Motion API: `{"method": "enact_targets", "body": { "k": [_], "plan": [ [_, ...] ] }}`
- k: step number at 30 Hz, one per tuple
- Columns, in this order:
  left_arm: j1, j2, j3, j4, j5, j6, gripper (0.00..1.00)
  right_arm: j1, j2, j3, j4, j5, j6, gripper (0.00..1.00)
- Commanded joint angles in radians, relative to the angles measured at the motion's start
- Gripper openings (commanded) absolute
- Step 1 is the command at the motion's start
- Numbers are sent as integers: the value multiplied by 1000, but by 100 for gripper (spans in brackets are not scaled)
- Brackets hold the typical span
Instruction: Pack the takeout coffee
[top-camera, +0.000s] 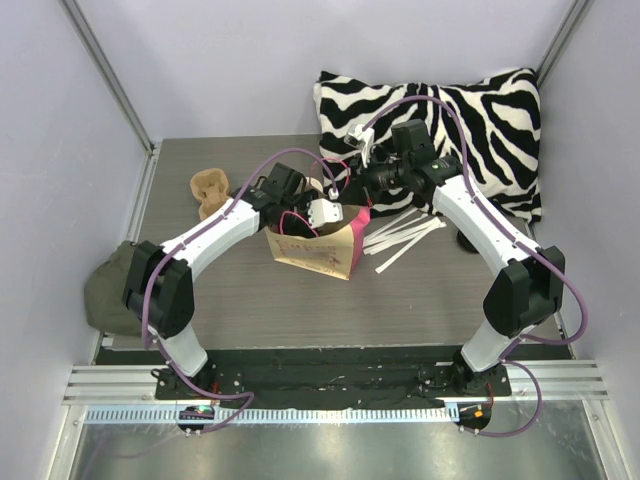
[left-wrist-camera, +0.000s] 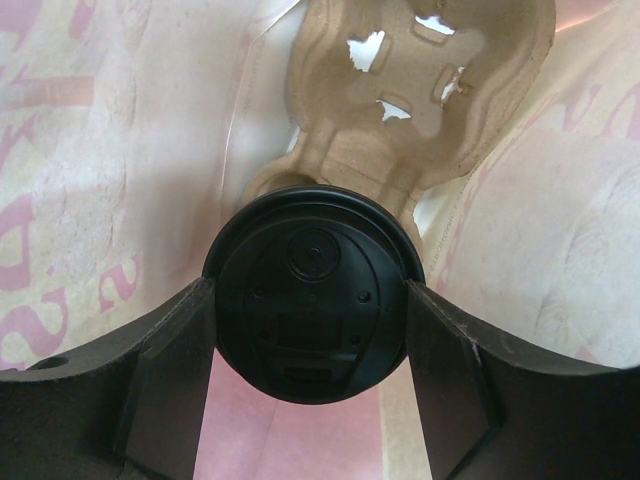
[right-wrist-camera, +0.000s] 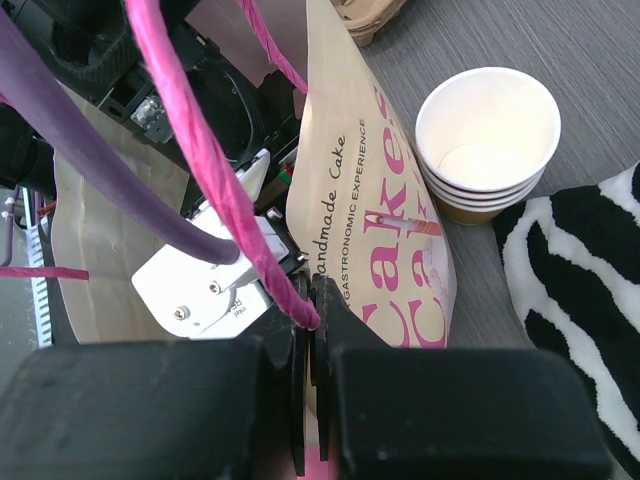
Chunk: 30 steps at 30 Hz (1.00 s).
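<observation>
The takeout coffee cups (right-wrist-camera: 487, 140), a nested stack of cream-white ones over a kraft-brown one, stand upright on the table just beyond the paper bag (right-wrist-camera: 385, 200). My right gripper (right-wrist-camera: 312, 292) is shut on the bag's pink cord handle (right-wrist-camera: 225, 190), holding the bag (top-camera: 315, 250) open. My left gripper (left-wrist-camera: 310, 300) reaches down into the bag, its fingers (left-wrist-camera: 175, 380) pressed on both sides of a round black lid (left-wrist-camera: 312, 290). Anything under the lid is hidden. Below it, a tan pulp carrier (left-wrist-camera: 420, 110) lies inside the bag.
A zebra-print pillow (top-camera: 440, 130) fills the back right, close to the cups. White paper strips (top-camera: 405, 238) lie right of the bag. Another tan pulp piece (top-camera: 208, 192) sits back left. A green cloth (top-camera: 105, 290) hangs off the table's left edge.
</observation>
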Motion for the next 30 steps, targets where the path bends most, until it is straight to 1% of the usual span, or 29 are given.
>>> {"method": "enact_targets", "body": {
  "k": [1,5,8,9,14,20,30],
  "plan": [
    [39,123,-79,-147,-153,-11,44,7,29,7,-124,-37,-15,1],
    [31,99,-40,-155,-151,-47,49,7,21,1,-129,-36,-23,1],
    [16,74,-20,-161,-154,-60,59,7,20,-4,-137,-33,-30,1],
    [12,67,-15,-165,-156,-68,64,7,20,-4,-137,-31,-32,1],
    [-19,17,-4,-172,-161,-84,77,7,15,-2,-140,-27,-38,1],
    [-31,-19,11,-170,-174,-90,80,7,0,-5,-146,-19,-49,1],
    [-51,-73,30,-170,-182,-90,83,7,-6,4,-150,-31,-62,1]
  ]
}}
